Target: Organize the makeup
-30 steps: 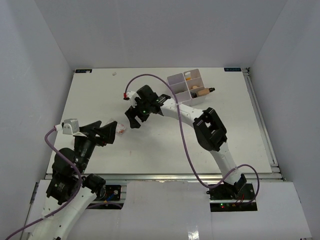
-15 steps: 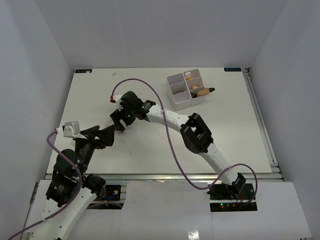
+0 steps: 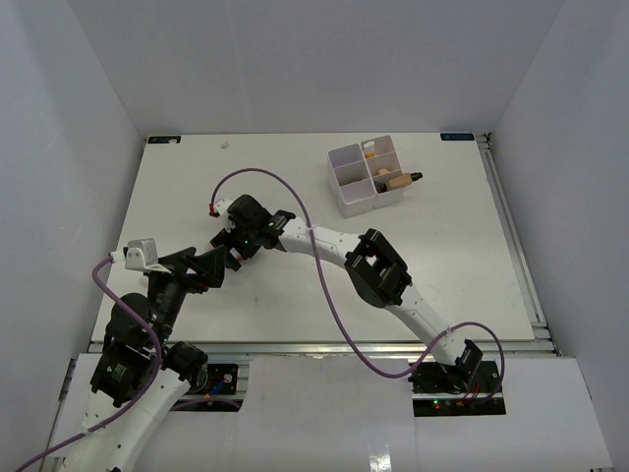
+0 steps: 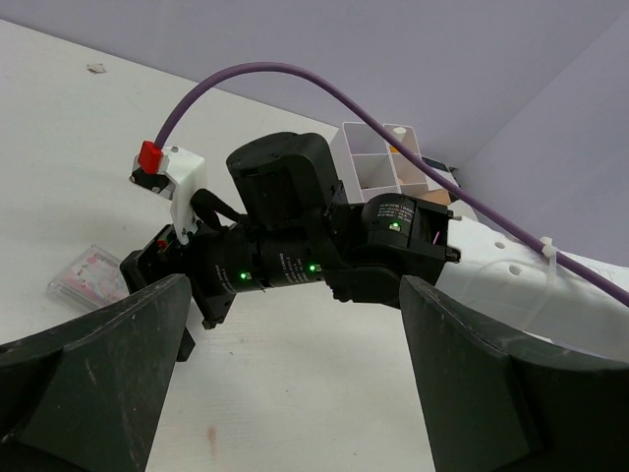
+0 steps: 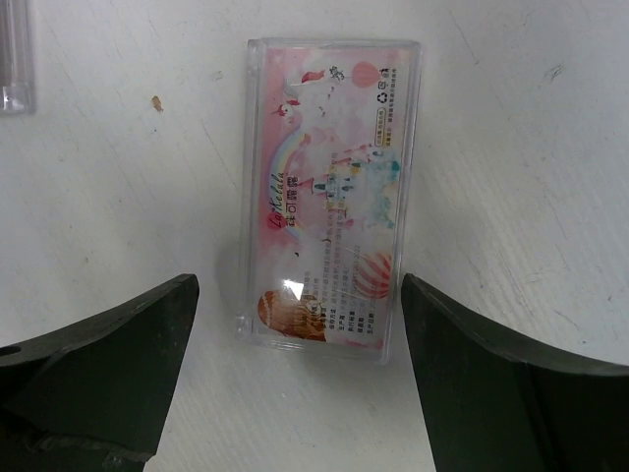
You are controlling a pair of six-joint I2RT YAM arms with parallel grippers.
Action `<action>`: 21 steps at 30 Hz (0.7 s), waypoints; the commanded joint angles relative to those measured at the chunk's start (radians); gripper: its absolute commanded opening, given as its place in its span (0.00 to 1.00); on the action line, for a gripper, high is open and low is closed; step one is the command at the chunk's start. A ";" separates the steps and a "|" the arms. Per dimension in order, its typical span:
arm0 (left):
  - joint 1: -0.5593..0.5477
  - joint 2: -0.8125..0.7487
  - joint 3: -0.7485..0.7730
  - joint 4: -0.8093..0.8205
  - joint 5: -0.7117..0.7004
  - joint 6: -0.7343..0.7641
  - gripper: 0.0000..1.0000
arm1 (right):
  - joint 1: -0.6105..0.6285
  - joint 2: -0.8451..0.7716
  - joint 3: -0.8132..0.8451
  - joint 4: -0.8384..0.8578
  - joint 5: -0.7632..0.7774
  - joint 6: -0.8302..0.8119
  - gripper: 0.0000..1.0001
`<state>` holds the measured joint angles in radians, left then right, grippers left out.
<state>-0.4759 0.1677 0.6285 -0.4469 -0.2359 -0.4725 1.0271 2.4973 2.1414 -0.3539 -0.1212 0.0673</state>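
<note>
From above, the right claw (image 3: 232, 254) sits far over on the left side of the counter (image 3: 472, 236), close to the left claw (image 3: 208, 267). The white box (image 3: 366, 178) stands well apart near the far edge.

Left wrist: the left claw (image 4: 293, 295) has its fingers spread wide and empty. The small clear pinkish case (image 4: 86, 275) lies flat by the right arm's wrist.

Right wrist: the right claw (image 5: 298, 285) is apart, with the case (image 5: 329, 197) lying flat between its fingers, not clamped.
</note>
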 commanded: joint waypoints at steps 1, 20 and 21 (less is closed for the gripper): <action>0.002 0.010 -0.007 0.001 0.010 -0.002 0.98 | 0.019 0.000 -0.014 0.038 0.045 -0.017 0.90; 0.002 0.011 -0.017 0.014 0.009 -0.014 0.98 | 0.042 -0.016 -0.122 0.034 0.194 -0.129 0.47; 0.002 0.010 -0.021 0.019 0.011 -0.018 0.98 | 0.041 -0.029 -0.128 0.035 0.193 -0.135 0.43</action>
<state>-0.4759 0.1692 0.6265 -0.4419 -0.2356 -0.4756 1.0737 2.4877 2.0748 -0.2754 0.0563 -0.0308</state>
